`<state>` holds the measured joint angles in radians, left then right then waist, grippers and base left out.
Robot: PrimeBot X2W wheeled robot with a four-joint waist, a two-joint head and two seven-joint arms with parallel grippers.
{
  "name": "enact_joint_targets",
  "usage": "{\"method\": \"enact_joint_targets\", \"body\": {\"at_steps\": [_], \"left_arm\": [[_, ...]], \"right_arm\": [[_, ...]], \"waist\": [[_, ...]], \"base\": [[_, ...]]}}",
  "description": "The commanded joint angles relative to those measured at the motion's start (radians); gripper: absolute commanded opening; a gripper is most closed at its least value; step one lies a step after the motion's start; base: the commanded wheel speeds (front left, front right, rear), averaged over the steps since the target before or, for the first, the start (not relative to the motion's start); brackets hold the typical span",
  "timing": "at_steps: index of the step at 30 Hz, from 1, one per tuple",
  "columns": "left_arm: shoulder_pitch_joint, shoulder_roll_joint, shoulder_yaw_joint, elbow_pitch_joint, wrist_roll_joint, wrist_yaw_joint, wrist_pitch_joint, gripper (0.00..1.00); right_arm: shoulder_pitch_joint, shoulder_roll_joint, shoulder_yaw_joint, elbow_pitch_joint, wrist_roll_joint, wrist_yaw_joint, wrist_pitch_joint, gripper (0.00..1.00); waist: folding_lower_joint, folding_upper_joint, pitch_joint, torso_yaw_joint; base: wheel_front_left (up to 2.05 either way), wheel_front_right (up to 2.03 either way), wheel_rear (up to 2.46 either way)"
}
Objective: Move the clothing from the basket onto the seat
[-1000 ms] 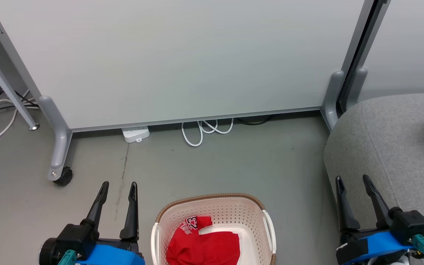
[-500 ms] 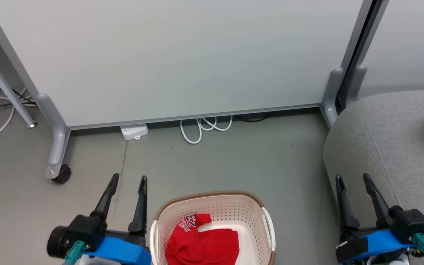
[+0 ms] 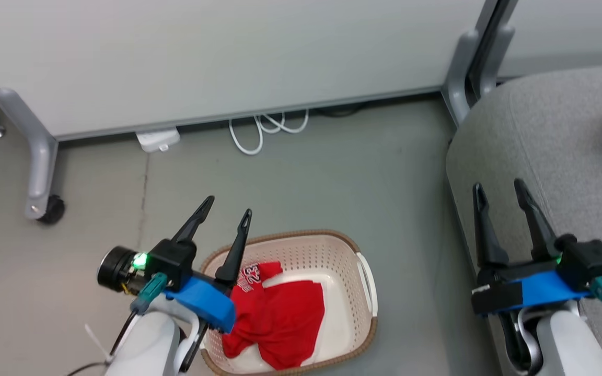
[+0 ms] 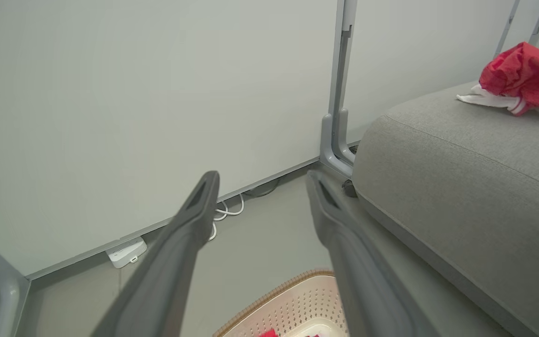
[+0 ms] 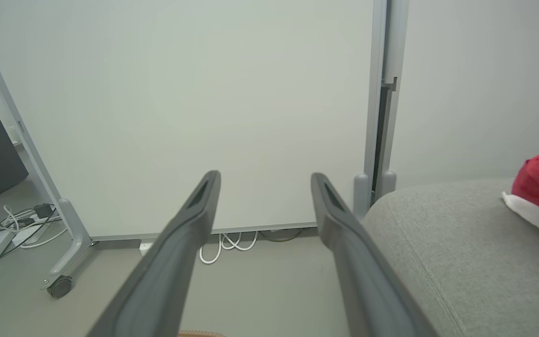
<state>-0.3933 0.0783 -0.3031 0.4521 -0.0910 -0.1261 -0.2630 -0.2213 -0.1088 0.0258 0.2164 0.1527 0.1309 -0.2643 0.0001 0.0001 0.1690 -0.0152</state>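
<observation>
Down inside the basket (image 3: 312,255), you can see the red clothing (image 3: 285,318) lying in a soft, crumpled heap on the bottom. It has no clear long way. The part with the white "23" (image 3: 253,275) points to the basket's far left corner, and the plain red part spreads toward the near side. The basket is cream plastic full of small holes, with round corners, a brown woven-look rim and a white handle on its right side.

Your left hand (image 3: 229,205) hangs over the basket's left rim. Its two long dark fingers are spread wide and hold nothing. One finger is just left of the "23". Your right hand (image 3: 497,183) is well apart to the right of the basket, over the edge of the seat (image 3: 557,130), spread and holding nothing too.

Bare grey floor (image 3: 411,250) lies between the basket and the seat. The seat is big, grey, cloth-covered and round-edged. Another red garment (image 4: 522,77) sits on its top, far from the basket.
</observation>
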Motion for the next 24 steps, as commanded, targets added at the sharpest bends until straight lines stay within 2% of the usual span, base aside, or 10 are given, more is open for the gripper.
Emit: {"method": "enact_joint_targets", "body": {"at_steps": [1,14,24], "left_arm": [[-0.032,0.011,-0.013,0.016,0.007,-0.003,-0.003,1.0],[-0.294,0.102,-0.329,0.263,-0.036,-0.006,-0.003,1.0],[-0.463,0.152,-0.56,0.445,-0.09,-0.005,-0.003,1.0]], "right_arm": [[-0.026,-0.006,0.007,-0.007,0.01,0.0,0.0,1.0],[-0.24,-0.012,0.024,-0.047,0.028,0.0,0.0,1.0],[-0.352,0.001,0.044,-0.073,0.031,0.0,0.0,1.0]], "waist": [[-0.0001,-0.0001,0.066,-0.036],[-0.0001,-0.0001,0.324,-0.116],[-0.0001,-0.0001,0.501,-0.16]], "base": [[0.0,0.0,0.0],[0.0,0.0,0.0],[0.0,0.0,0.0]]}}
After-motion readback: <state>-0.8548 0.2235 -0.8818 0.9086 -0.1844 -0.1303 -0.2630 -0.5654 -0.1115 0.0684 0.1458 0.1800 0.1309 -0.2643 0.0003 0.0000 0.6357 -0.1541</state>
